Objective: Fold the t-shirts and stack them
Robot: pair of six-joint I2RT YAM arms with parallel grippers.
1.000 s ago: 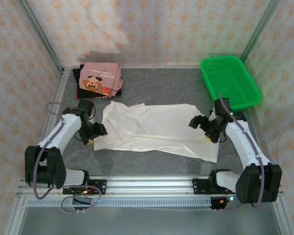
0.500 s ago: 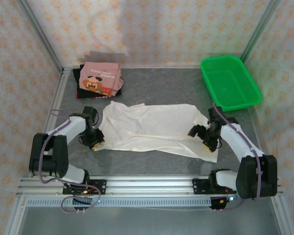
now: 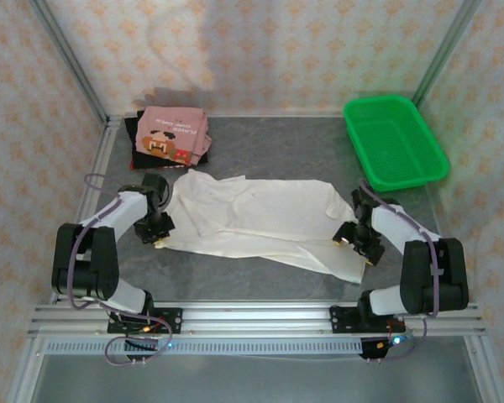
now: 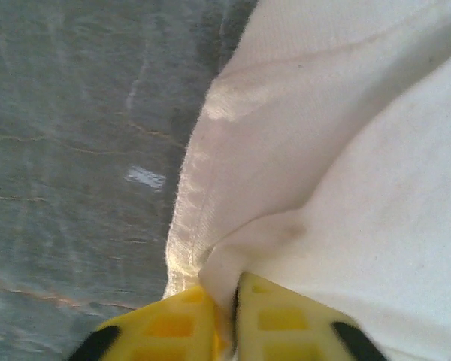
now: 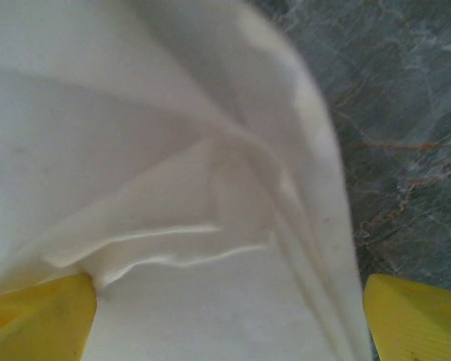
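In the top external view, the off-white t-shirt (image 3: 260, 220) lies spread lengthwise across the middle of the grey table (image 3: 294, 147), rumpled, with a fold running along its near half. The left gripper (image 3: 157, 228) sits low at the shirt's left end, touching the cloth. The right gripper (image 3: 359, 243) is down at the shirt's right end, over its near right corner. At the far left corner of the table the pink t-shirt (image 3: 172, 137) lies folded, its brown pixel-art face up, on top of the folded black t-shirts (image 3: 141, 159). The green plastic basket (image 3: 395, 138) stands at the far right, well apart from the shirts.

In the left wrist view, the left gripper (image 4: 229, 316) has its yellow fingers (image 4: 286, 320) clenched on a raised tuck of the off-white t-shirt (image 4: 346, 173) just beside the stitched hem; bare table (image 4: 75, 150) lies to the left.

In the right wrist view, the right gripper (image 5: 225, 323) has its yellow fingers (image 5: 37, 316) spread wide, released, straddling the creased edge of the off-white t-shirt (image 5: 135, 150), with the table (image 5: 406, 113) showing on the right.
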